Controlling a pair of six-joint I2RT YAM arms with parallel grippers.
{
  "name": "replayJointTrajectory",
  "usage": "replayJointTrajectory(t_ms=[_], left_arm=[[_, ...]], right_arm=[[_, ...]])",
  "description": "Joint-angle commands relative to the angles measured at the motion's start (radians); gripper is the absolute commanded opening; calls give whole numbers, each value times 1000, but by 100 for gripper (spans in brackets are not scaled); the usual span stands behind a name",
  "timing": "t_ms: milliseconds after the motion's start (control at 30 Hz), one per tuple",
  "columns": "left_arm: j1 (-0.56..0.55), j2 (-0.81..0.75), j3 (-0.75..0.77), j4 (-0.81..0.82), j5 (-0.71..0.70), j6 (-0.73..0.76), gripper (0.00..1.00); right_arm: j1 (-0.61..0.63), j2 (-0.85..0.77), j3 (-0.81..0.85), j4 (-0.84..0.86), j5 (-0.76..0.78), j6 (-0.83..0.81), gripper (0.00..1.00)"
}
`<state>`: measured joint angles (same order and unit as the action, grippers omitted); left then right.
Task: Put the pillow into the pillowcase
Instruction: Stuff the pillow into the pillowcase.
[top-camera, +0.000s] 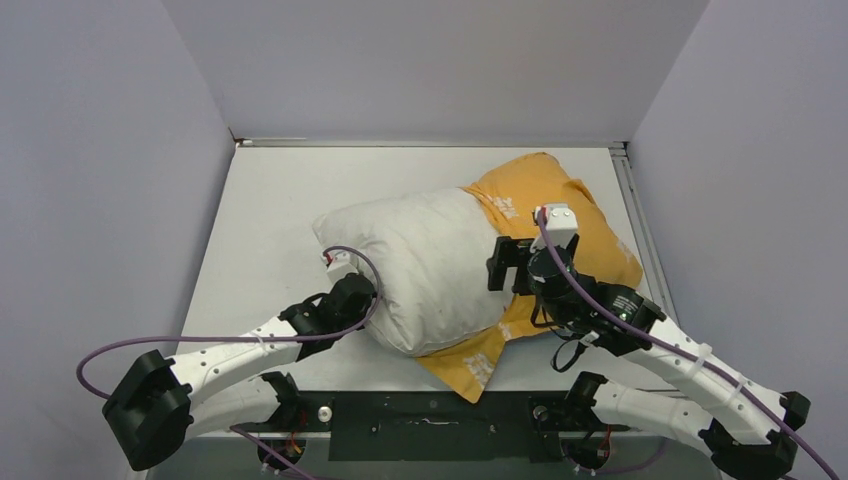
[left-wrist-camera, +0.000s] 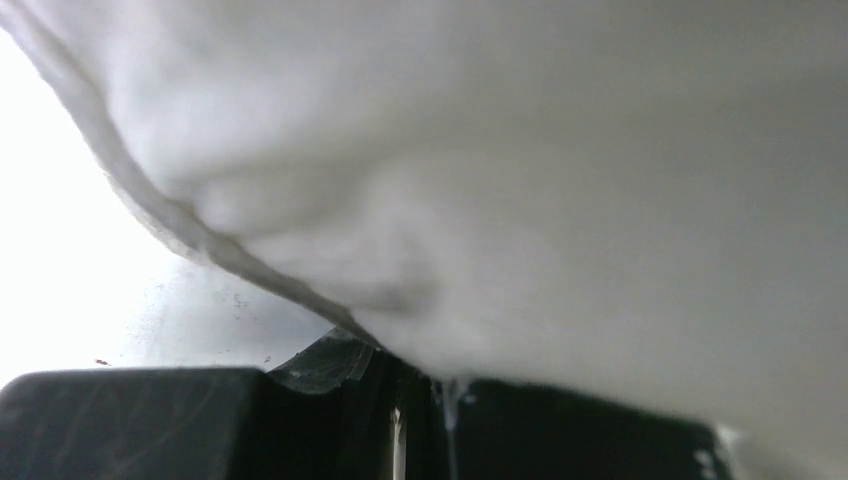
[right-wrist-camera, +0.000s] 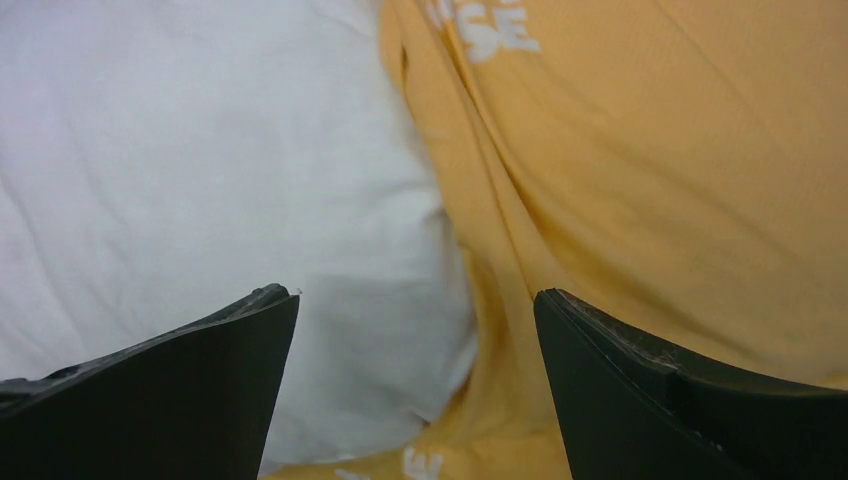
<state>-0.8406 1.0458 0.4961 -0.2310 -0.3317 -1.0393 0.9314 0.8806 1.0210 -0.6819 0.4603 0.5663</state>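
Pillow (top-camera: 430, 265) lies mid-table, plump, off-white, crinkly, long axis running roughly left to right. Its right end is tucked into the pillowcase (top-camera: 585, 215); the left, bigger part is bare. Pillowcase is orange-yellow side up w/ white lettering, bunched over the pillow's right end and spreading to the right-far part of the table (top-camera: 270, 220). A flap of it pokes out from under the pillow at the near edge, lettering visible there too.

Left gripper (top-camera: 368, 300) sits at the pillow's left-near edge, low, touching it. In the left wrist view the left gripper (left-wrist-camera: 420, 410) has its jaws pinched narrow w/ pillow fabric and the stitched seam drawn into the gap, so it's clamped on the pillow.

Right gripper (top-camera: 508, 262) is over the pillow's right side, just where white meets orange. In the right wrist view the right gripper (right-wrist-camera: 415, 300) has jaws spread wide, nothing btwn them; pillow (right-wrist-camera: 200, 160) under the left jaw, pillowcase (right-wrist-camera: 660, 170) under the right. Can't tell if the tips touch the fabric.

Purple cable (top-camera: 110, 355) loops off the left arm near the left-near corner. Grey walls (top-camera: 420, 60) on three sides.
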Motion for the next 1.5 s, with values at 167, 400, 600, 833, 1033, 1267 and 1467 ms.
replayJointTrajectory(t_ms=[167,400,600,833,1033,1267,1467], left_arm=[[0,28,56,78,34,-6,0],[0,22,58,65,31,-1,0],[0,13,58,57,29,1,0],[1,-10,53,41,27,-1,0],[1,-11,71,-36,-9,1,0],[5,95,114,-116,-54,-29,0],[-24,211,173,-99,-50,-34,0]], right_arm=[[9,-107,6,-329,137,120,91],[9,-102,-75,-212,97,117,85],[-10,-36,-131,-78,88,78,66],[-172,34,-155,61,-85,-11,9],[-182,-2,-8,-2,-235,-92,5],[-183,-44,124,60,-710,-235,5],[-180,25,23,293,-1078,-200,5]])
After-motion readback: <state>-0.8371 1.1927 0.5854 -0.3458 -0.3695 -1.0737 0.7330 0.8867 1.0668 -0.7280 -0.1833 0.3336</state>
